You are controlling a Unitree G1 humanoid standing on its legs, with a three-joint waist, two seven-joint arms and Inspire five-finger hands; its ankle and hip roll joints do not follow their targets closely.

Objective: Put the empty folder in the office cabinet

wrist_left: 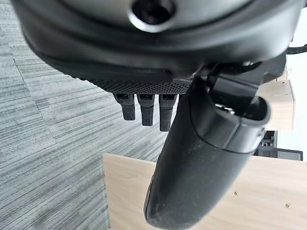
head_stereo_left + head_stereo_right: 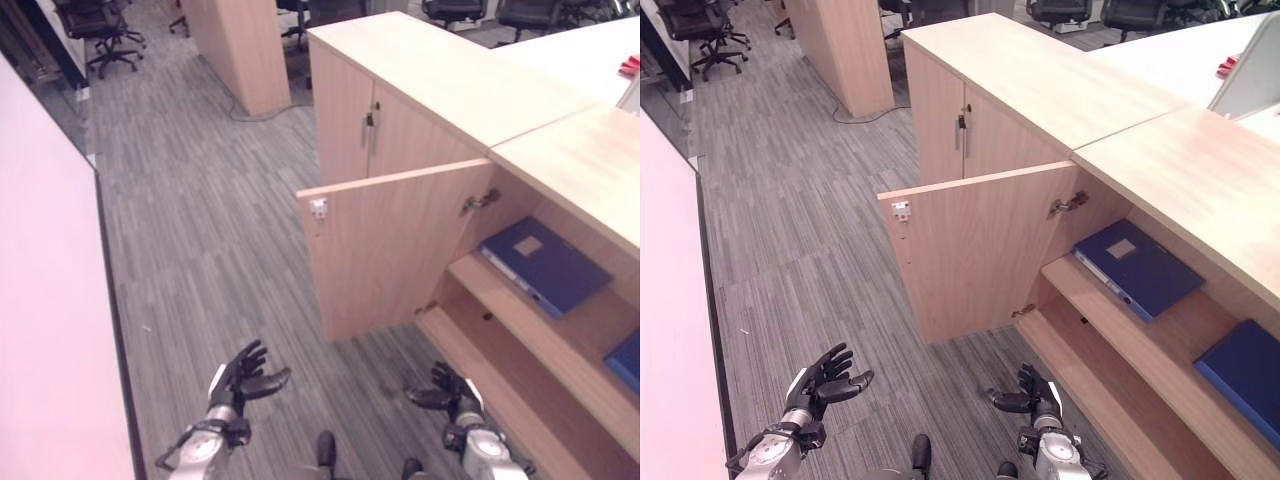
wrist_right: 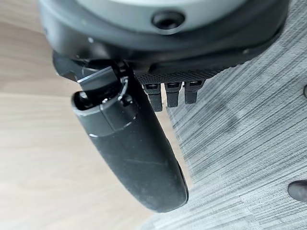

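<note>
The folder (image 2: 1137, 266) lies on the cabinet (image 2: 1120, 150) shelf behind the open door (image 2: 975, 250). Both the left hand (image 2: 240, 380) and the right hand (image 2: 448, 392) hang empty, fingers relaxed.

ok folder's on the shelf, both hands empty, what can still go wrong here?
1. The cabinet door stands wide open into the aisle; the left hand or right hand could clip its edge when moving.
2. The blue folder lies flat near the shelf's front edge, so shutting the door would catch it only if it slid out past the edge.
</note>
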